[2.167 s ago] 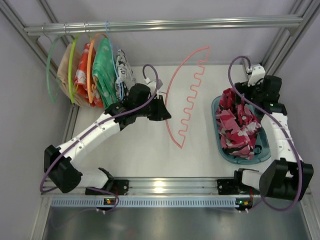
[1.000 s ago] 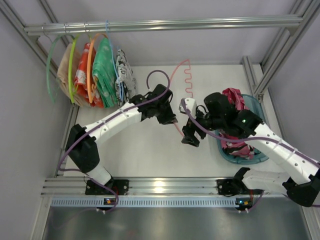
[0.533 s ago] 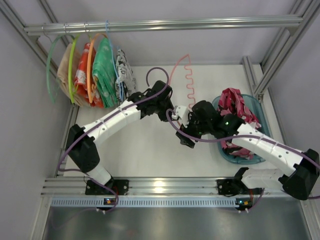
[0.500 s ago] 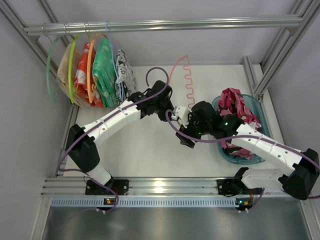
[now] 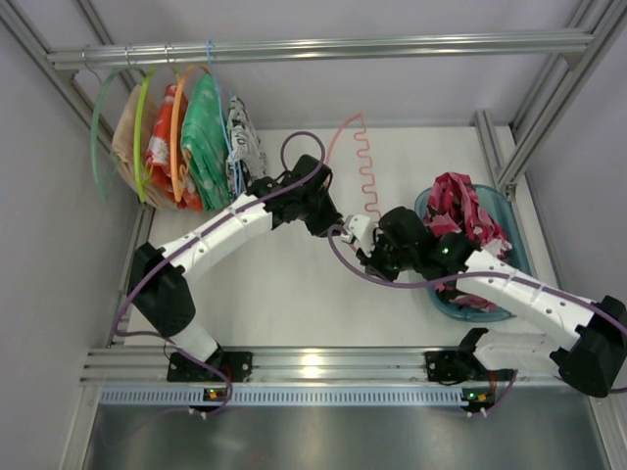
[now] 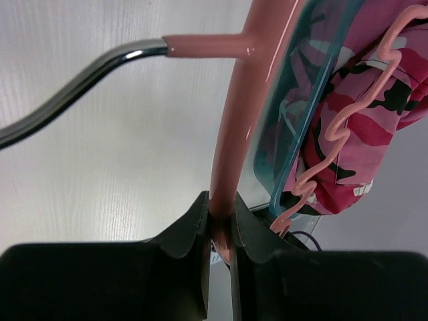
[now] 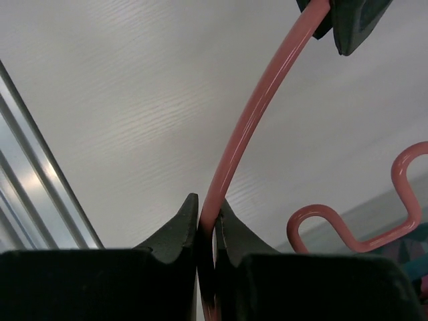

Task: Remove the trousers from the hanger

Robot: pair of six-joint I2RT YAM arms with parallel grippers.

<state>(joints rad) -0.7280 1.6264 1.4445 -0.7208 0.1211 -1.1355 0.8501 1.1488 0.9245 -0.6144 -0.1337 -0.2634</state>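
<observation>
Trousers off; bare hanger held in two grips

The trousers (image 5: 460, 201) lie bunched in the teal basin (image 5: 490, 314) at the right of the worktop (image 5: 284, 284), apart from the hanger (image 6: 235, 127); the hanger carries no cloth and is held over mid-worktop; the left end effector (image 6: 219, 227) is clamped on its arc close to the metal hook (image 6: 80, 73); the right end effector (image 7: 207, 231) is clamped on the same arc, nearer; the removal looks done, with only the hanger left to set down.
</observation>
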